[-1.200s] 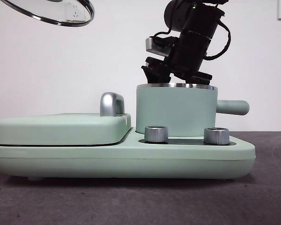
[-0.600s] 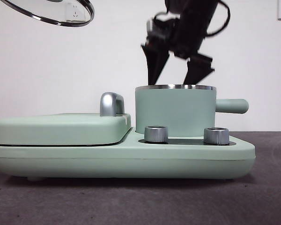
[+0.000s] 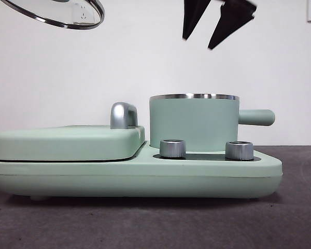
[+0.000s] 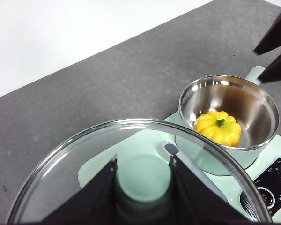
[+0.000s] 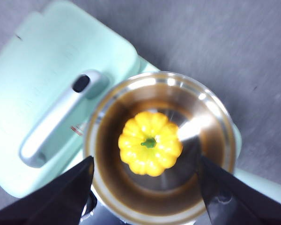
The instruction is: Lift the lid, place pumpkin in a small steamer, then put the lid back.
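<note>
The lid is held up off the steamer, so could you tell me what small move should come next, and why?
Probably carry the lid, clamped by the left pincer, across over the small steamer: the pumpkin already sits inside, and the right pincer hangs open and empty above.

lab bench | bare white wall | dark tabletop

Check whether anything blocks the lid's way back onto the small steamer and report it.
Nothing sits on the small steamer; its rim is open, with only the pumpkin low inside. The right claw hangs open directly above the pot, in the path of the lid, which the left claw grips by the knob, off to the side.
</note>
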Controlling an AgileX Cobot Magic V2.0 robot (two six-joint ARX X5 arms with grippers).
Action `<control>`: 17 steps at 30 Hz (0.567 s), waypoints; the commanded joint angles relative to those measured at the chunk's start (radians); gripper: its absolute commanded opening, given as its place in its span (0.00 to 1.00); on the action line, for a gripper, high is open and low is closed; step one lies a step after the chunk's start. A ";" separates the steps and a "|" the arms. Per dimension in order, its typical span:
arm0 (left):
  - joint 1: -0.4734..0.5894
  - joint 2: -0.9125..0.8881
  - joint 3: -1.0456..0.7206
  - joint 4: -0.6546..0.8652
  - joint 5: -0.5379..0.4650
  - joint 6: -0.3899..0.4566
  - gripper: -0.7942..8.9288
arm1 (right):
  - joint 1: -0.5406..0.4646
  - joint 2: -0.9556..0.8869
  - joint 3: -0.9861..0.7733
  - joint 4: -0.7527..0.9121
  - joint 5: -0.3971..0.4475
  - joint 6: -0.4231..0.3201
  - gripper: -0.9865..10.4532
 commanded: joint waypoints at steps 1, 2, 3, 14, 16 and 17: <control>-0.002 0.003 0.013 0.021 0.002 0.010 0.09 | 0.008 -0.098 -0.115 0.079 0.002 0.009 0.38; -0.002 0.003 0.013 0.018 0.003 0.010 0.09 | 0.008 -0.150 -0.177 0.110 0.002 0.009 0.38; -0.002 0.003 0.013 0.017 0.003 0.010 0.09 | 0.008 -0.201 -0.242 0.140 0.002 0.009 0.38; -0.022 0.009 0.013 0.019 0.035 0.009 0.09 | 0.007 -0.675 -0.747 0.322 0.103 0.038 0.38; -0.035 0.017 0.013 0.023 0.042 0.005 0.09 | 0.007 -0.751 -0.803 0.324 0.121 0.038 0.38; -0.044 0.021 0.013 0.026 0.042 0.003 0.09 | 0.007 -0.789 -0.830 0.324 0.136 0.038 0.38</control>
